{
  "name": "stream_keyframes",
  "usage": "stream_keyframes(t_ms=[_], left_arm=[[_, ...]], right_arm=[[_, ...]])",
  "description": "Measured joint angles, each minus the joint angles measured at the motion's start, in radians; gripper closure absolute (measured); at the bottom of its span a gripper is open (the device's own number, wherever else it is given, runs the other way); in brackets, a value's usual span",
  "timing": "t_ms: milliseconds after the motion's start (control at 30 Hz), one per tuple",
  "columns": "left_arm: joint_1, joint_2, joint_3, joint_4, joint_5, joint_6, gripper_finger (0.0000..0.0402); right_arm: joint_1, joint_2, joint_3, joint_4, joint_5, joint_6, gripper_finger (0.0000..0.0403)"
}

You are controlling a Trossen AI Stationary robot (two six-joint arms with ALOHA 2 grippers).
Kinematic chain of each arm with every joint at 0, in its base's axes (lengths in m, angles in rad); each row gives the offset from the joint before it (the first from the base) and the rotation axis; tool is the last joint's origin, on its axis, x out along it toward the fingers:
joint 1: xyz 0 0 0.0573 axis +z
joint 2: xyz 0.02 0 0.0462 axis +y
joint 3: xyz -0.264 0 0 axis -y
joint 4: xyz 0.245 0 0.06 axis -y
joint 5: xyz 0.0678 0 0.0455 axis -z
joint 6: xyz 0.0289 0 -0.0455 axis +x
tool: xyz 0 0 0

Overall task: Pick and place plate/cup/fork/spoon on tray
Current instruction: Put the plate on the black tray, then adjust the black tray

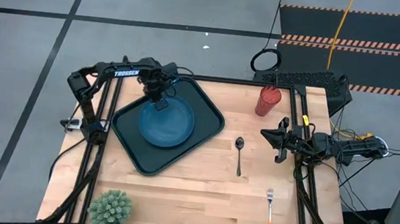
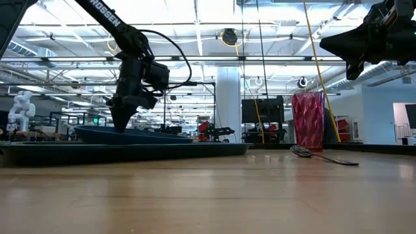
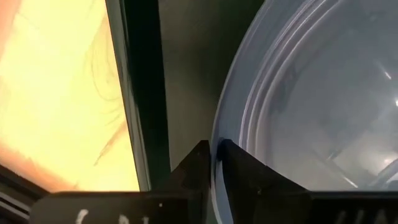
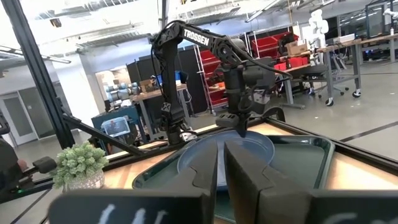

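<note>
The blue plate [image 1: 168,124] lies in the dark tray [image 1: 206,120] at the table's left. My left gripper [image 1: 159,103] is shut on the plate's far rim; it also shows in the low view [image 2: 122,122]. My right gripper [image 1: 270,136] is shut and empty, held well above the table at the right, near the red cup [image 1: 268,101]. The dark spoon [image 1: 238,154] lies on the table right of the tray. The orange-handled fork [image 1: 269,208] lies near the front right. My left gripper pinches the plate's far rim [image 3: 216,163] between its two fingers [image 3: 194,167], one inside the rim and one outside. The fingers come from above, pointing down. The plate lies in the tray [image 3: 186,74], its held side a little higher in the low view [image 2: 97,132].
A small green plant [image 1: 110,208] stands at the table's front left corner. Bare wood lies between the tray and the spoon and along the front. The cup [image 2: 307,121] stands upright near the far right edge, with the spoon [image 2: 323,156] in front of it.
</note>
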Motion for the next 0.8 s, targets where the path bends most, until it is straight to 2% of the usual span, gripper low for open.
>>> stream_keyframes(t_ms=[533, 800], left_arm=[[-0.018, 0.001, 0.000, -0.019, -0.003, -0.003, 0.0294], [-0.038, 0.001, 0.012, -0.051, -0.002, -0.005, 0.0282]], right_arm=[[0.000, 0.000, 0.000, -0.016, 0.000, -0.001, 0.0378], [0.000, 0.000, 0.000, -0.027, 0.001, -0.034, 0.0378]])
